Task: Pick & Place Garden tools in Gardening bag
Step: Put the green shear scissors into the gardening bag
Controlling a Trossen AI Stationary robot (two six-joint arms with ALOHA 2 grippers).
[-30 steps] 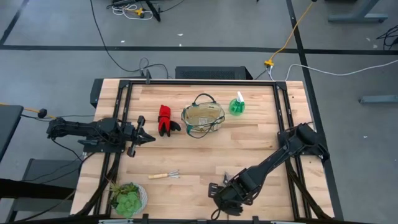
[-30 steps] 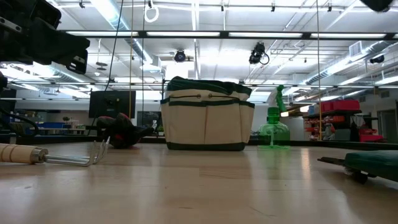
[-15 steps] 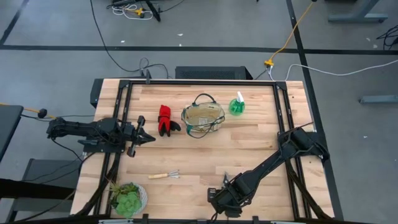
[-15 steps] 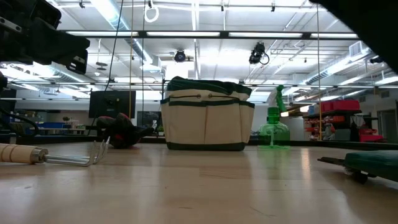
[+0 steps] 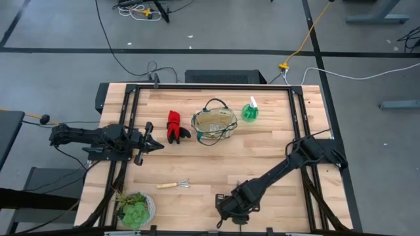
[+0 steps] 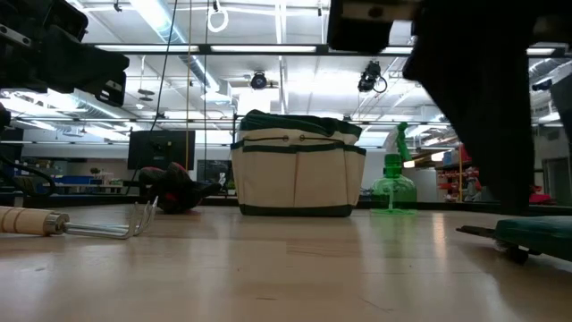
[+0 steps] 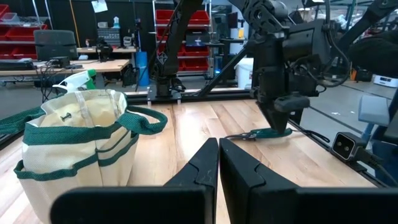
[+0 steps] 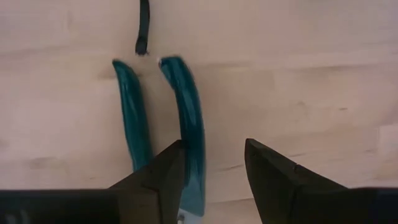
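The green-handled pruning shears (image 8: 186, 118) lie flat on the table near its near edge; they also show in the low view (image 6: 536, 234) and the left wrist view (image 7: 267, 132). My right gripper (image 8: 214, 174) is open just above them, pointing down, one finger (image 8: 158, 180) over a handle, the other (image 8: 277, 180) beside it over bare wood. My left gripper (image 7: 219, 162) is shut and empty at the table's left side (image 5: 152, 145). The tan gardening bag (image 5: 214, 124) stands at the far middle, with the red-and-black gloves (image 5: 174, 126) left of it and the green spray bottle (image 5: 250, 111) right of it. The mini rake (image 5: 174, 185) lies near left.
A green succulent in a pale pot (image 5: 134, 208) stands at the near left corner. Bare wood lies between the bag and the near edge. The black frame rails (image 5: 128, 118) run along the table's sides.
My right gripper has come down over the pruning shears; its arm now fills the right of the low view.
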